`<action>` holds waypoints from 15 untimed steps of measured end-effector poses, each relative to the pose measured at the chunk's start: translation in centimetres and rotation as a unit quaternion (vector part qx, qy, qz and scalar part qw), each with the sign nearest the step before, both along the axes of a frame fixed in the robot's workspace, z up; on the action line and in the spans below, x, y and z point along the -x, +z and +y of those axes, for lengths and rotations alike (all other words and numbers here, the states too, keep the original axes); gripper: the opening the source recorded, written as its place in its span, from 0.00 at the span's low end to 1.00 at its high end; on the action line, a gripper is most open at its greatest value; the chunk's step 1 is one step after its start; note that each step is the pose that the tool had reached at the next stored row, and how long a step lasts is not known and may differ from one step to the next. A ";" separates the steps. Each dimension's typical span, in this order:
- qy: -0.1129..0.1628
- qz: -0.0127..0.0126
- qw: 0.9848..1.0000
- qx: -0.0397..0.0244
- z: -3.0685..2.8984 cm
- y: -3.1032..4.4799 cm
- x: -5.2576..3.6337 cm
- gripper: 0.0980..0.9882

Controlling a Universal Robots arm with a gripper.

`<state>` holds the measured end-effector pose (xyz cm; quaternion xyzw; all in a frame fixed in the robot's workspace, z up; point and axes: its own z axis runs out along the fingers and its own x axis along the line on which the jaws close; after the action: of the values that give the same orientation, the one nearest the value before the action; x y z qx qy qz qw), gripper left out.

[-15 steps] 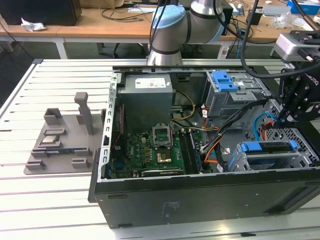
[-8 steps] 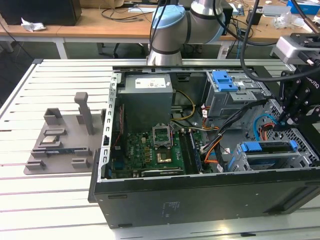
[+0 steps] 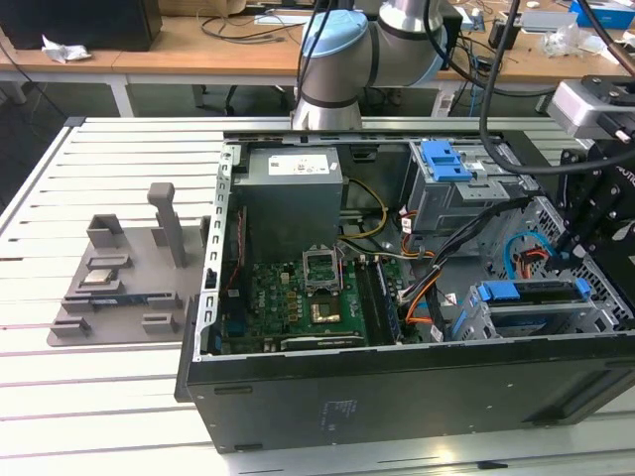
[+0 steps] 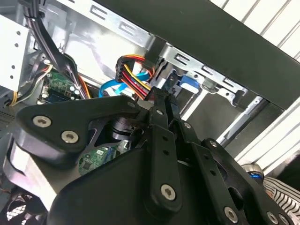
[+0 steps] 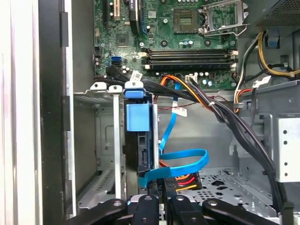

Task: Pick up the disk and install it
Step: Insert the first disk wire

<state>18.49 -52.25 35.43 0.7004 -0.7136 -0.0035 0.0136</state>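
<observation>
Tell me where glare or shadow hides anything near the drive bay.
Second wrist view: bright glare on the silver metal case wall, and the black end effector blocks the foreground. First wrist view: evenly lit, with the blue-framed disk shadowed deep in its cage. Exterior view: the bay is dim.

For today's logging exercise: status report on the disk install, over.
Gripper beside drive cage. Disk sitting in the cage. Blue cable looped close by gripper.

The arm (image 3: 342,50) bends down, its hand (image 4: 164,105) with fingers together.
</observation>
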 end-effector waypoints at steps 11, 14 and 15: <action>0.000 0.000 1.000 0.000 -0.77 -0.47 0.07 0.08; 0.000 0.000 1.000 0.000 -0.77 -0.75 0.13 0.08; 0.000 0.000 1.000 0.000 -0.77 -0.80 0.15 0.08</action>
<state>18.34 -53.02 34.63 0.7004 -0.7136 -0.0035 0.0136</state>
